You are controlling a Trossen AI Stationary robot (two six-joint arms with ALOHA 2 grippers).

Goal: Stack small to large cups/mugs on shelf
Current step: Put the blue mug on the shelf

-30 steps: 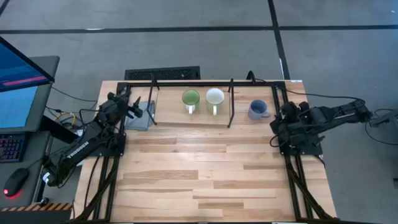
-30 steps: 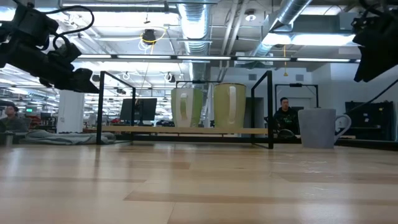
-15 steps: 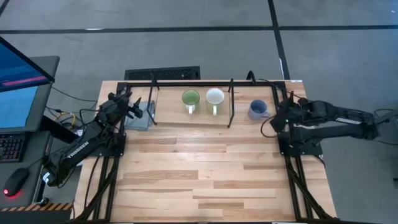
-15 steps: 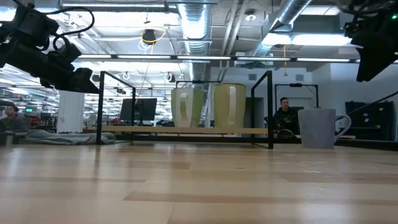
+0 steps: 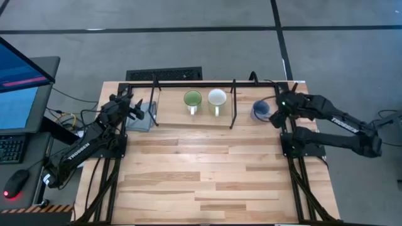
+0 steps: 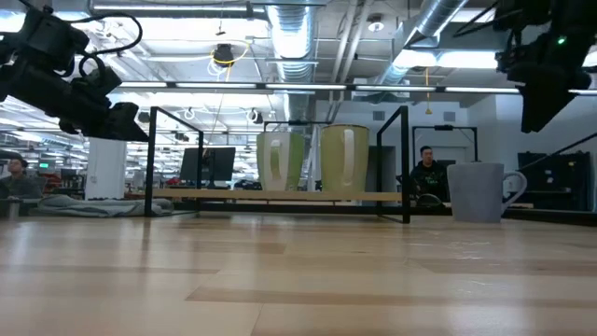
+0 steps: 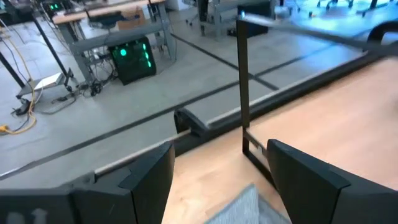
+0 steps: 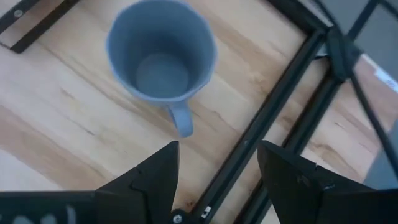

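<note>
A green mug [image 5: 192, 99] and a white mug [image 5: 217, 98] stand upright side by side on the shelf's wooden board [image 5: 188, 118], inside its black frame. The blue-grey mug [image 8: 161, 53] stands upright on the tabletop just right of the shelf, its handle [image 8: 181, 121] toward my right gripper. My right gripper [image 8: 217, 180] hovers open above and beside this mug [image 5: 259, 110], slanting down, touching nothing. At the shelf's left end my left gripper [image 5: 135, 108] hangs open over a grey cloth [image 7: 249, 208].
Upright black rods [image 5: 233, 103] of the shelf frame stand between the blue-grey mug and the two mugs on the board. A black rail [image 8: 273, 118] runs along the table's right side, close to the mug. The near half of the plank tabletop [image 5: 207, 182] holds nothing.
My right arm has swung round from the table's right edge toward the blue-grey mug, and its gripper has turned and come over the mug's right side, staying open. The mugs have kept their places.
</note>
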